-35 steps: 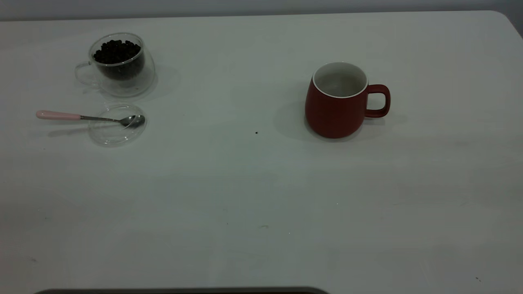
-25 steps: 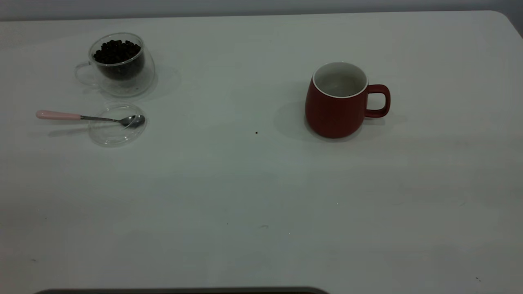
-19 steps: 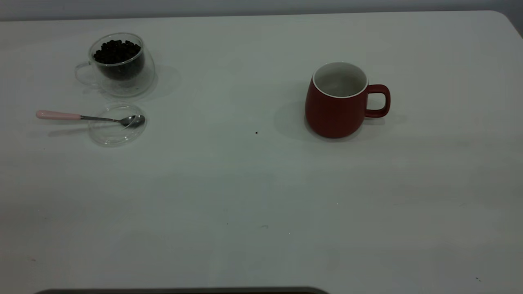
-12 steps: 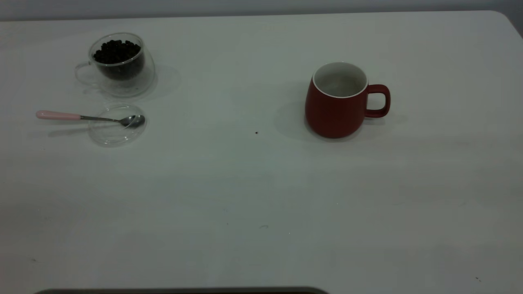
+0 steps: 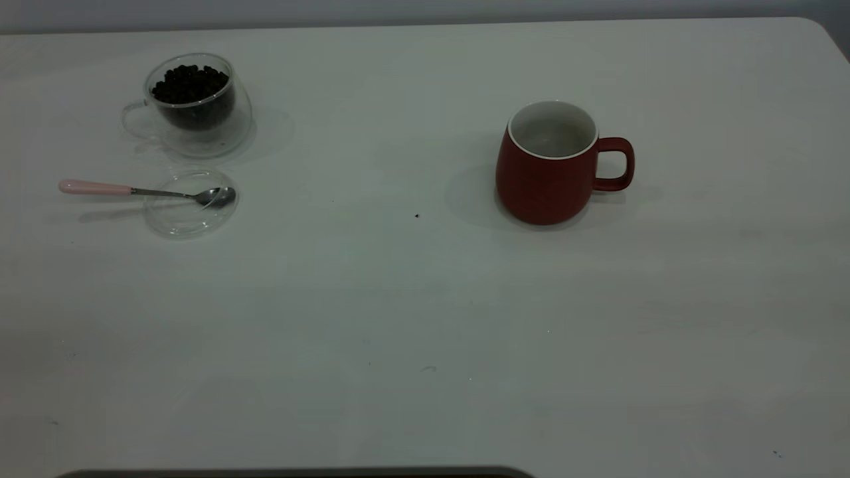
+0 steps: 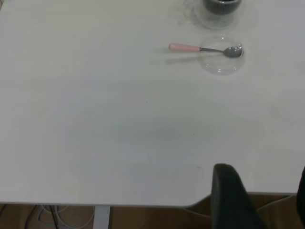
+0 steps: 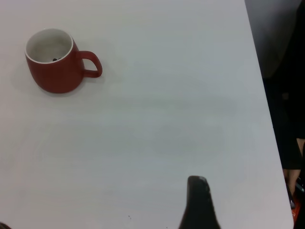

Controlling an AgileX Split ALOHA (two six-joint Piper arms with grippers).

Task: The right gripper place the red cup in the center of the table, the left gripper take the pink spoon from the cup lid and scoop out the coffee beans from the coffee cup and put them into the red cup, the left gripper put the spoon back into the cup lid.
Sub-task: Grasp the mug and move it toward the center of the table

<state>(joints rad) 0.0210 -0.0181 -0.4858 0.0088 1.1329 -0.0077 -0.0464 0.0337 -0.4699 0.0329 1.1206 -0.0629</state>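
In the exterior view, the red cup stands upright on the table, its handle turned away from the coffee cup, which is well apart from it across the table. The coffee cup is filled with beans. Just beside the coffee cup, on its near side, lies the lid, and the spoon rests across it, bowl on the lid and pink handle reaching out past its rim on the side away from the red cup. No arm is seen in this view.

In the left wrist view, the spoon, the lid and the base of the coffee cup are seen far off, while both black fingers of the left pincer show at the table's near edge; it is partly open.

In the right wrist view, the red cup is well apart from the one dark finger of the right pincer that shows; the pincer is open.

The first step is judged not yet begun: the red cup is untouched. Next, the right pincer would have to be brought across to the red cup, closed on its handle or rim, and the cup carried toward the table's center.
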